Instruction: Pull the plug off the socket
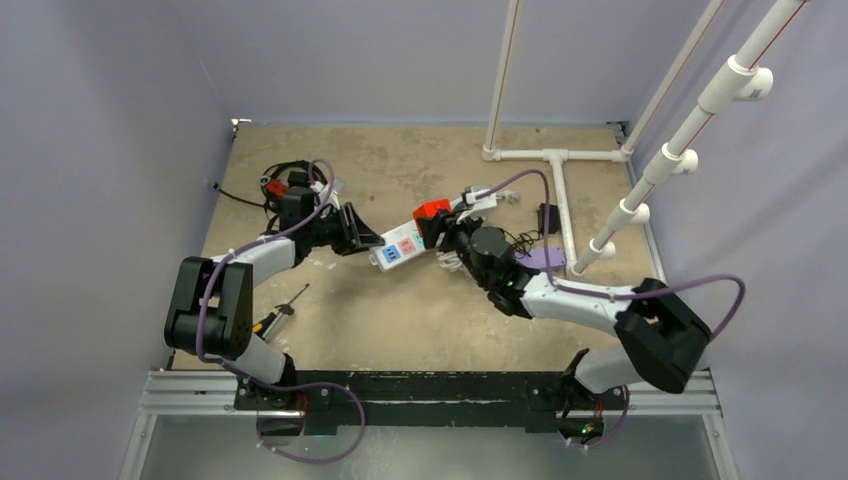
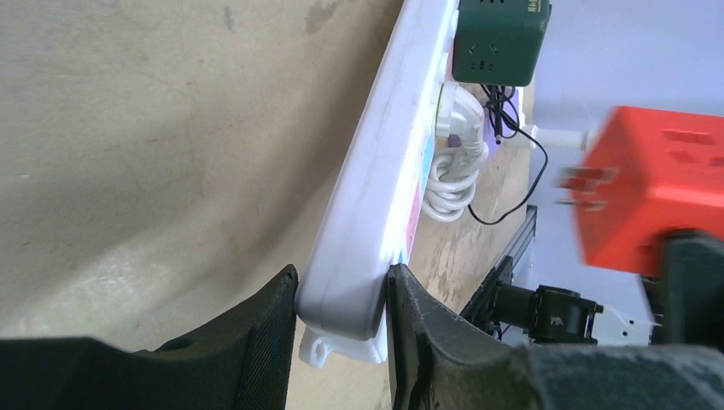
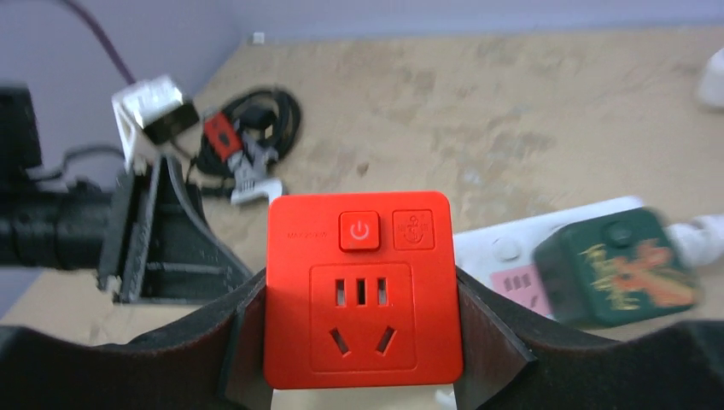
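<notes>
Left fingers point(image 2: 256, 342): closed on the end of the white power strip point(image 2: 376, 196), held mid-frame up off the bench point(image 1: 420, 330).
Right fingers point(image 3: 487, 333): clamped on the red plug cube point(image 3: 363, 290), its prongs clear of the strip.
Green adapter point(image 3: 615, 265): seated on the strip.

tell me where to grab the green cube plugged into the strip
I'd pinch the green cube across two opposite flat sides, coming from above the power strip's outlet face: it stands proud of the strip, with boxy parallel walls.

L wrist: red plug point(image 2: 657, 188) prongs blurred, green adapter point(image 2: 499, 43) cropped at top.
</notes>
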Available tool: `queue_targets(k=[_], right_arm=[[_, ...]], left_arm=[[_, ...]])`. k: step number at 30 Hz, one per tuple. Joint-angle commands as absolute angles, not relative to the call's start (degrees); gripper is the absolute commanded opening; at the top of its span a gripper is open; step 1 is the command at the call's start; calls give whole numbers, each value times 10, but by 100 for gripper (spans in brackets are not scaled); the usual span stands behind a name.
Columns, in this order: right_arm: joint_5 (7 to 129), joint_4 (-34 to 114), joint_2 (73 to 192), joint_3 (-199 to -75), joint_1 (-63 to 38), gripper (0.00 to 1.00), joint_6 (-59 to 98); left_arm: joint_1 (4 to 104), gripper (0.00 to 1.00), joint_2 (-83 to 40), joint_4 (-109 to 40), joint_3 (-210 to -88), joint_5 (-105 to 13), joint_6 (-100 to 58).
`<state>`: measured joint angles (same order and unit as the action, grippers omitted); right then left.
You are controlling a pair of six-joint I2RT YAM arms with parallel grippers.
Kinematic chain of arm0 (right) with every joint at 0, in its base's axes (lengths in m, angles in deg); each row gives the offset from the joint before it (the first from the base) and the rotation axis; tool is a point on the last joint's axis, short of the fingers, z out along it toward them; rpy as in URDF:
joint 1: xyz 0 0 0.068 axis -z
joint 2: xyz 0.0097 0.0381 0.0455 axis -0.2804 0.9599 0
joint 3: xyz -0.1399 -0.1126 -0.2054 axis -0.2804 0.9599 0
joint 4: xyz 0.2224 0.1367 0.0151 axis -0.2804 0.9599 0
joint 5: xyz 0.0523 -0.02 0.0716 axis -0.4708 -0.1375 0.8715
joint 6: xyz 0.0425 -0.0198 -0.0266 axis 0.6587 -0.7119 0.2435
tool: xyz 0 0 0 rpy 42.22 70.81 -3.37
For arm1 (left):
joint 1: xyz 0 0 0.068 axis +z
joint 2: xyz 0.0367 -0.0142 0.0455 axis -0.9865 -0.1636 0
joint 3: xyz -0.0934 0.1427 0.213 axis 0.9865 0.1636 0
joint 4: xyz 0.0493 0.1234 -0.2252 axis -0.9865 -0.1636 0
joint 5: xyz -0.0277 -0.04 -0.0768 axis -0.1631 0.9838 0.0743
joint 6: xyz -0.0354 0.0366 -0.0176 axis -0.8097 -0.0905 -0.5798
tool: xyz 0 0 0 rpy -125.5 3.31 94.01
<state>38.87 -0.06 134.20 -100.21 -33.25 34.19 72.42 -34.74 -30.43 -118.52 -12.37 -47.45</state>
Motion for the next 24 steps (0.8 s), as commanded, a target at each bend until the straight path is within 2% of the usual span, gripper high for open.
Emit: queue_targets(k=[1, 14, 24], right_arm=[[289, -12, 1255, -995, -321, 0, 320], [263, 84, 1281, -1021, -171, 0, 379], [358, 150, 1417, -1115, -68, 0, 403]], left_arm=[[756, 0, -343, -335, -1204, -199, -455], [764, 0, -316, -355, -1207, -217, -442], [764, 0, -312, -351, -1206, -207, -444]])
